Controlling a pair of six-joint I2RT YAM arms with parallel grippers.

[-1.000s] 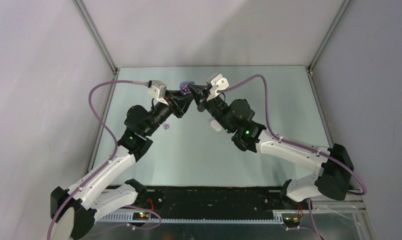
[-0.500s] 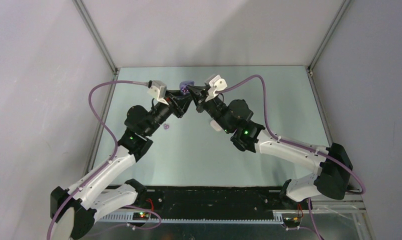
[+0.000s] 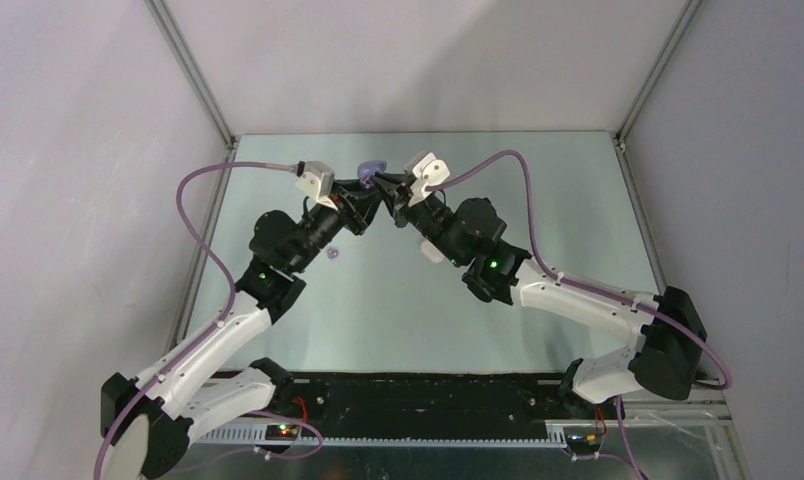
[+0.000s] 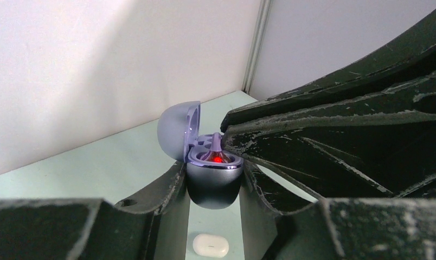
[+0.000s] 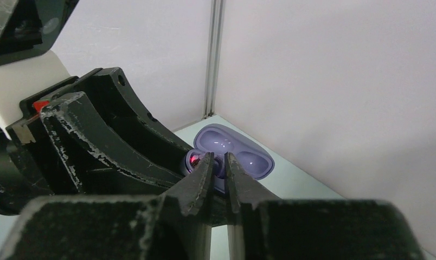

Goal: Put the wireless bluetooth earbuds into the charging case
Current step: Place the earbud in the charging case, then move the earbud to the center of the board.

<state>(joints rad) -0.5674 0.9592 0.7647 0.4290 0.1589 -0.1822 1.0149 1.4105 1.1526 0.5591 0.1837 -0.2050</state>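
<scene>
The charging case (image 4: pixel 215 181) is lilac, lifted off the table with its lid (image 4: pixel 175 130) swung open and a red light (image 4: pixel 217 158) glowing inside. My left gripper (image 4: pixel 213 172) is shut on its lower half. A lilac earbud (image 4: pixel 217 145) stands stem-up in a socket of the case. My right gripper (image 5: pixel 219 161) is at that stem, its jaws parted by a narrow slit. In the top view both grippers meet at the case (image 3: pixel 371 167) near the far edge, the left gripper (image 3: pixel 368 187) from the left and the right gripper (image 3: pixel 382 180) from the right.
A tiny lilac piece (image 3: pixel 334 254) lies on the table beside the left arm. A white oval pill-shaped object (image 4: pixel 210 245) rests on the table below the held case, and it also shows under the right arm as the white object (image 3: pixel 433 252). Walls stand close behind.
The right gripper has pushed slightly left toward the case and its jaws have parted a little. The left gripper still holds the case in place.
</scene>
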